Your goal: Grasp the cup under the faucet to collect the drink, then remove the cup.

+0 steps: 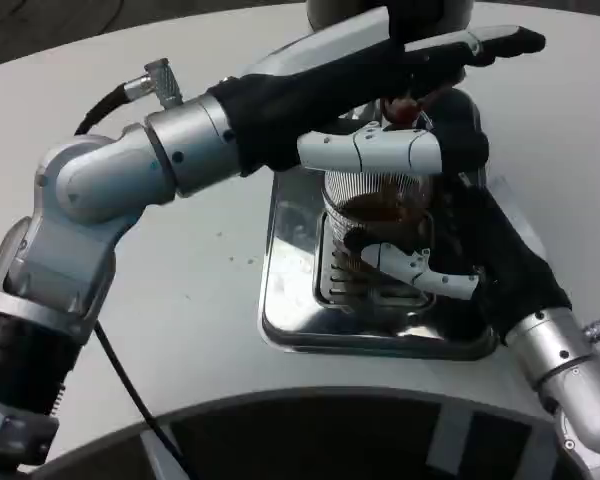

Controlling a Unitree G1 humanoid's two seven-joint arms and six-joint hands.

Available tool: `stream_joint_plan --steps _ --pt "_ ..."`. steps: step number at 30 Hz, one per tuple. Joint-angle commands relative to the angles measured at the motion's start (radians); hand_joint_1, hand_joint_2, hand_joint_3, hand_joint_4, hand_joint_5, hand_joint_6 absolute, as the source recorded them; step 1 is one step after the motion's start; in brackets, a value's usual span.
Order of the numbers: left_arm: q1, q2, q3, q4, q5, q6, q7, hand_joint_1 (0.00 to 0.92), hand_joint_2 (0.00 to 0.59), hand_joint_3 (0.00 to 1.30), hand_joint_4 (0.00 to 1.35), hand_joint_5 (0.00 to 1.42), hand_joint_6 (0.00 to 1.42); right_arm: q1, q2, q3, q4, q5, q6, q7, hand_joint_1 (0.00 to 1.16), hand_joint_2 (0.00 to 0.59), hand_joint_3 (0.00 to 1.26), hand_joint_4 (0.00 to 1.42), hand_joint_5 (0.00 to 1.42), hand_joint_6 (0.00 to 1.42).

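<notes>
With the right hand (450,250) wrapped around the cup (380,215) above the drip tray (290,300) and the left hand (420,60) pressing the faucet, lift it level so nothing spills.

The cup (378,215) is a clear, ribbed tumbler held upright at the centre of the scene, partly filled with a dark brown drink whose surface sits roughly at mid-height. It is above the slotted grille of the shiny metal drip tray (292,322), toward the tray's 12 o'clock end. The faucet (405,108) is directly above it at 12 o'clock, mostly hidden; only a small reddish part shows over the cup's rim.
</notes>
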Motion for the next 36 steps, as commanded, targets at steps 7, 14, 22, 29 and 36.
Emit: stream_joint_plan --steps 7,14,22,29,36 --pt "0.029 0.014 -0.035 0.035 0.036 0.009 -0.041 0.0 0.091 0.1 0.03 0.06 0.08 -0.002 0.053 0.023 0.022 -0.042 -0.015 -0.07 0.82 0.223 0.04 0.11 0.2 0.03" --pt "0.028 0.018 -0.032 0.045 0.037 0.005 -0.04 0.0 0.091 0.1 0.03 0.06 0.08 -0.007 0.07 0.032 0.034 -0.061 -0.016 -0.103 0.82 0.24 0.09 0.16 0.24 0.07" --pt "0.031 0.02 -0.032 0.05 0.04 0.003 -0.038 0.0 0.093 0.1 0.04 0.06 0.08 0.004 0.107 0.042 0.054 -0.096 -0.048 -0.187 0.84 0.248 0.2 0.24 0.32 0.12" --pt "0.036 0.026 -0.031 0.05 0.043 0.005 -0.039 0.0 0.093 0.1 0.05 0.06 0.08 0.012 0.139 0.041 0.075 -0.112 -0.076 -0.247 0.85 0.258 0.33 0.36 0.42 0.21" --pt "0.044 0.028 -0.029 0.044 0.039 0.003 -0.039 0.0 0.094 0.1 0.06 0.06 0.08 0.019 0.157 0.042 0.088 -0.119 -0.104 -0.288 0.86 0.263 0.41 0.46 0.5 0.29"
